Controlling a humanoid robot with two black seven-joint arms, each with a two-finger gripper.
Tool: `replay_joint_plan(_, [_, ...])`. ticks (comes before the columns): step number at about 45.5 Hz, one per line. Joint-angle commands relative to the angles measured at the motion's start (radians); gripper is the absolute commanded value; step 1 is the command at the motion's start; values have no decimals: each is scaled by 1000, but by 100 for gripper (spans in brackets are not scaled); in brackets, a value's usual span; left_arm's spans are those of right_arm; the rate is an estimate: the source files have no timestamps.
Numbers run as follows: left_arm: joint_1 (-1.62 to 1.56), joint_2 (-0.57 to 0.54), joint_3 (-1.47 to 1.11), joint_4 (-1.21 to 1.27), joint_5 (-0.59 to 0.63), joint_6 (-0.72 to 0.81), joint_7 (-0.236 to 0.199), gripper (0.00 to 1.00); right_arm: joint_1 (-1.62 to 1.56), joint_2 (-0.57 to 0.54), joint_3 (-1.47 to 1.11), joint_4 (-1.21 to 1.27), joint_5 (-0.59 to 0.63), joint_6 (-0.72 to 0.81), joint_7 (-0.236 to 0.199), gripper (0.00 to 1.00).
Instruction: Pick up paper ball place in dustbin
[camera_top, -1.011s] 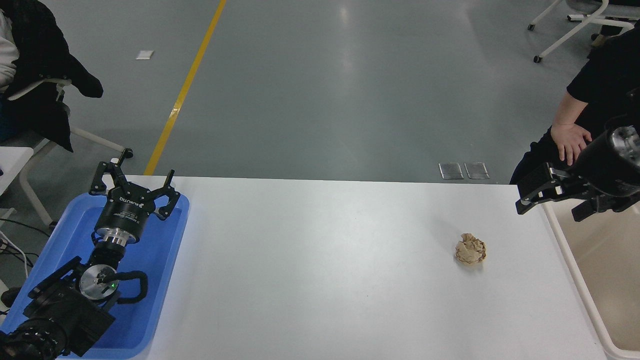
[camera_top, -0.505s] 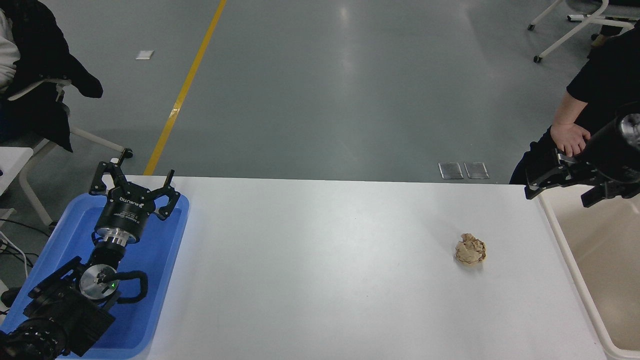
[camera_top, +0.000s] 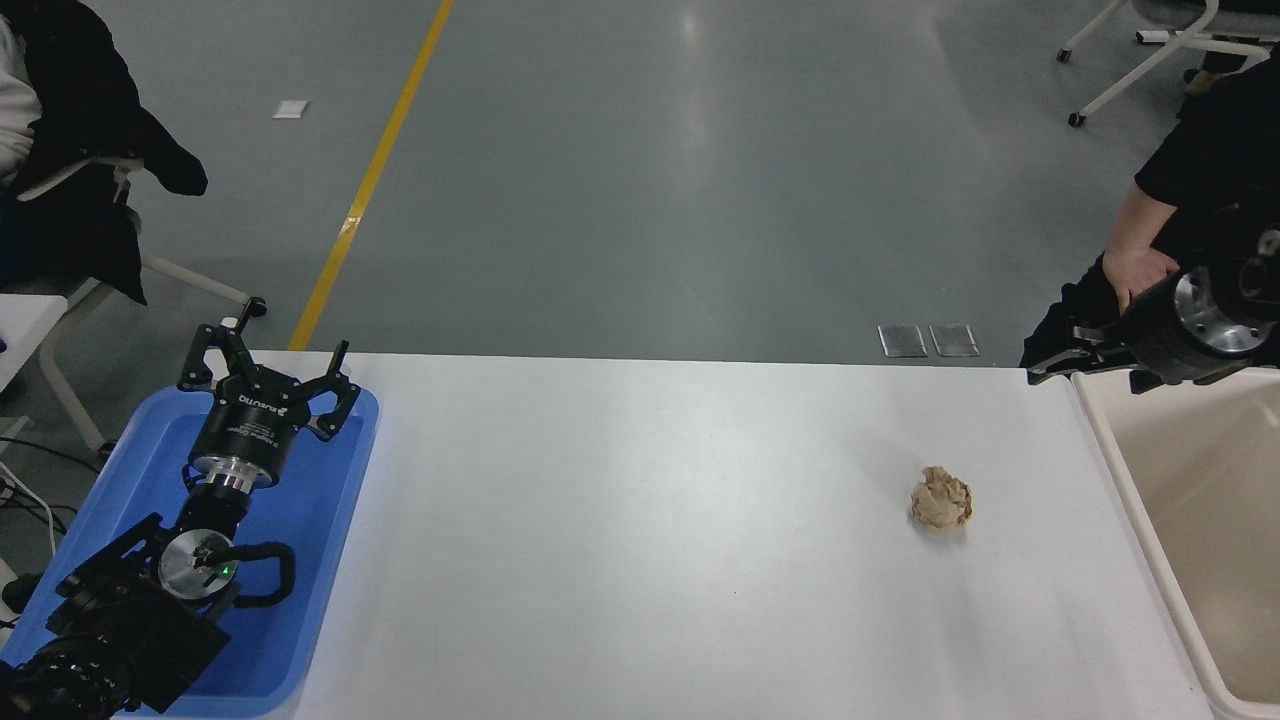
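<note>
Crumpled tan paper ball rests on the table, near the dustbin. I judge it light and compressible; grasp across its middle. Right gripper open and empty; left gripper parked, spread.

Black arms with silver wrist rings and a green light.

Crumpled tan paper ball on table's right side; cream dustbin beside it, apart.
</note>
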Motion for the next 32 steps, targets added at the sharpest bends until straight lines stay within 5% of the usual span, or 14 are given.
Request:
replay_joint_plan(1, [0,0,0,0,0,0,0,100,-196,45,97,-76,2,-188,0,100])
replay_joint_plan(32, [0,0,0,0,0,0,-2,100,-556,82,338,-230,2,-342,3,100])
